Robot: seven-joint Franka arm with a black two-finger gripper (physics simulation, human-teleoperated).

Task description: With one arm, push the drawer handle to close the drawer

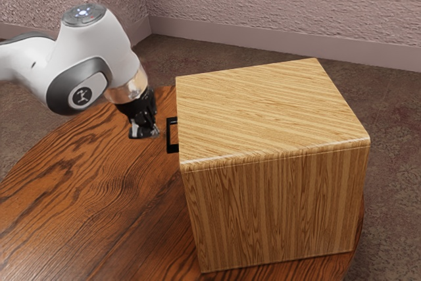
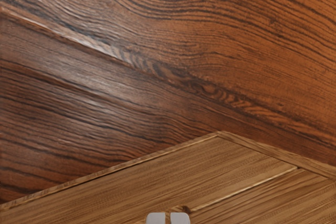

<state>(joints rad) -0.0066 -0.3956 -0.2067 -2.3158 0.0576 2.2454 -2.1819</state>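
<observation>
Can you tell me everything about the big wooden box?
The box is chunky and looks like light, yellowish-brown wood with darker stripy grain. It has a flat top, and the top's near edge looks shiny. A black handle sticks out from its side at the exterior view's left. The box stands upright on the darker brown table. The black gripper is near the handle, not touching it.
</observation>
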